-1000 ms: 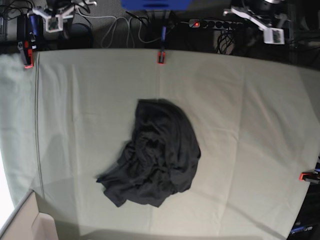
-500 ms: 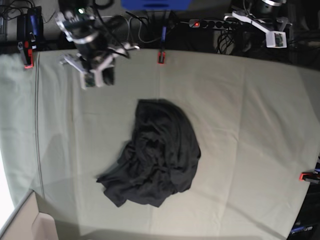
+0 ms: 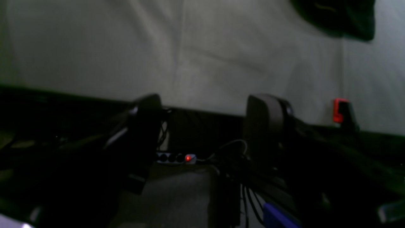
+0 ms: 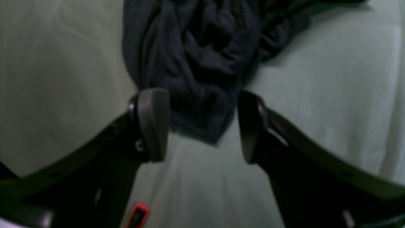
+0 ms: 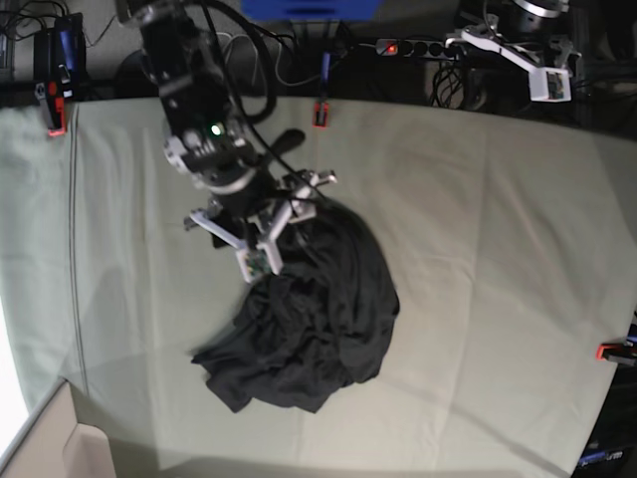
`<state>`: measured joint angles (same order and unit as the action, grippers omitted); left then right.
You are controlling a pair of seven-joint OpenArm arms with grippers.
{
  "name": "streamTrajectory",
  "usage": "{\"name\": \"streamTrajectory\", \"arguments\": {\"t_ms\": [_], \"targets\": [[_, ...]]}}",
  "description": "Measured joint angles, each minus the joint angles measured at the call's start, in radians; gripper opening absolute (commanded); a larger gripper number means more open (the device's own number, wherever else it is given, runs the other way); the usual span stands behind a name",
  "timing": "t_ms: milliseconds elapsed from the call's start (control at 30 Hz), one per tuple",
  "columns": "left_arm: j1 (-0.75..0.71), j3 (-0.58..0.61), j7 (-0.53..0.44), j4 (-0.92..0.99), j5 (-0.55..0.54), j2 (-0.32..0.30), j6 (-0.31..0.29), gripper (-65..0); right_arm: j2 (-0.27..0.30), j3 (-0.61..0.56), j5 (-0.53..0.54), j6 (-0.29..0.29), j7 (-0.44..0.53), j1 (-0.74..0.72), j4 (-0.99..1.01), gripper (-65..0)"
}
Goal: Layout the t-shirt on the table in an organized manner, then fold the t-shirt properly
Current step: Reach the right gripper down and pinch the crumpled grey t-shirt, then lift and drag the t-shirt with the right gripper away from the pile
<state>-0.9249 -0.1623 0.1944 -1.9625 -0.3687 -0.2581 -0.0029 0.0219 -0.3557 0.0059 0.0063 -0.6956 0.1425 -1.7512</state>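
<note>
So the shirt point(image 5: 317, 314) lay in a dark, bunched heap near the middle of the table point(image 5: 498, 249), not spread out at all. Its long way ran from the far rounded end down to a pointy bit at the near left in the base view. My right claw point(image 4: 202, 125) hung over the far end of the heap, just by its top edge. Its two pads were spread wide apart and held nothing. Through the right wrist view I saw a folded corner of the shirt sitting right between the pads point(image 4: 152, 123), with the rest of the cloth stretching away ahead of the claw. I could not tell if the pads were touching the cloth or just above it. My left claw point(image 3: 202, 126) was far off, back by the far edge of the table, above the cables and the power strip point(image 3: 175, 157). Its pads were spread too, and empty. From there the shirt was only a dark patch up in the corner of the left wrist view. So my right arm was much the nearer one. I think the next move was for the right claw to go down and pinch that corner, so the heap could be pulled open. A red clamp point(image 5: 320, 115) sat on the far edge, well apart from the shirt.
</note>
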Motion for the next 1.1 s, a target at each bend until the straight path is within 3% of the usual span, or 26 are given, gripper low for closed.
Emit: {"name": "streamTrajectory", "arguments": {"t_ms": [200, 500, 567, 633, 700, 933, 1100], "targets": [[0.042, 0.000, -0.001, 0.001, 0.000, 0.000, -0.001, -24.1, 0.000, -0.079, 0.002, 0.000, 0.008, -0.119, 0.145, -29.8], [0.077, -0.002, 0.003, 0.003, 0.000, 0.000, 0.001, -24.1, -0.019, -0.094, 0.001, 0.000, 0.089, -0.188, 0.365, -30.6], [0.076, -0.002, 0.000, 0.003, 0.000, 0.000, 0.000, -24.1, -0.020, -0.094, 0.002, 0.000, 0.087, -0.206, 0.399, -35.3], [0.074, -0.002, 0.005, 0.004, 0.001, 0.000, 0.000, -24.1, -0.019, -0.092, 0.000, 0.000, 0.088, -0.211, 0.400, -48.2], [0.075, -0.002, 0.004, 0.003, 0.000, 0.001, 0.000, -24.1, -0.019, -0.092, 0.000, 0.000, 0.079, -0.201, 0.370, -65.0], [0.101, -0.003, 0.002, 0.003, -0.002, -0.004, 0.003, -24.1, 0.021, -0.004, -0.002, 0.003, 0.076, -0.055, -0.021, -65.0], [0.129, -0.004, 0.010, 0.003, -0.002, 0.001, 0.005, -24.1, 0.039, 0.239, -0.001, 0.004, 0.074, 0.039, -0.187, -65.0]]}}
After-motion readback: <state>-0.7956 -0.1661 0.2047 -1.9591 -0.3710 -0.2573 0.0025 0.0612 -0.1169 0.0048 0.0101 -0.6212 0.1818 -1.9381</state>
